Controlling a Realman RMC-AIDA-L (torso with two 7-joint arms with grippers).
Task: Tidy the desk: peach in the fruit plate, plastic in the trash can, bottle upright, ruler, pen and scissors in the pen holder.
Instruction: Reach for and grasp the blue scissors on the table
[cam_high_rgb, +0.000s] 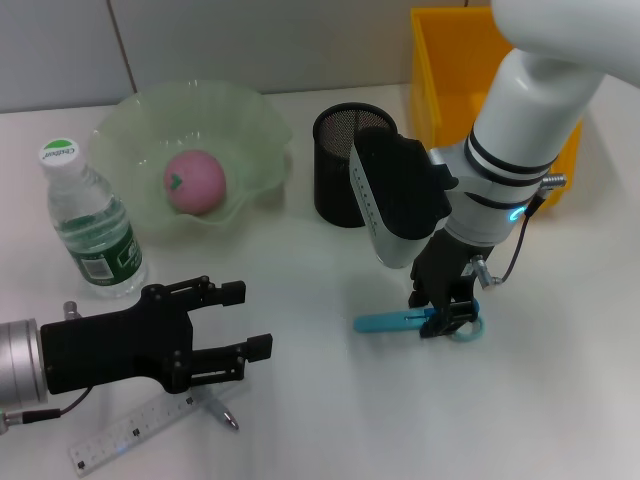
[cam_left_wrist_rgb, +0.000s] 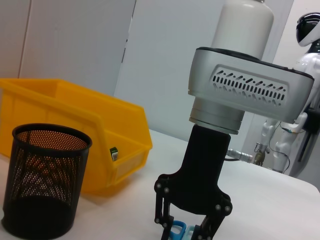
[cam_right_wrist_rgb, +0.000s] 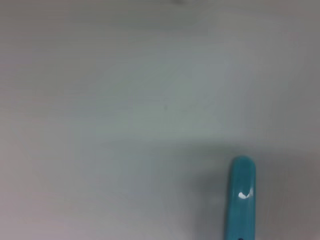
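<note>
The blue scissors lie flat on the white table. My right gripper points down over their handle end, open, one finger on each side of the handles. The right wrist view shows only the scissors' blade end. A pink peach rests in the green fruit plate. The bottle stands upright at the left. My left gripper hovers open above the ruler and the pen. The black mesh pen holder stands beside the yellow trash can. The plastic is out of view.
A small green-labelled item lies inside the yellow bin; I cannot tell what it is. The pen holder stands just left of that bin. Bare table lies at the front right.
</note>
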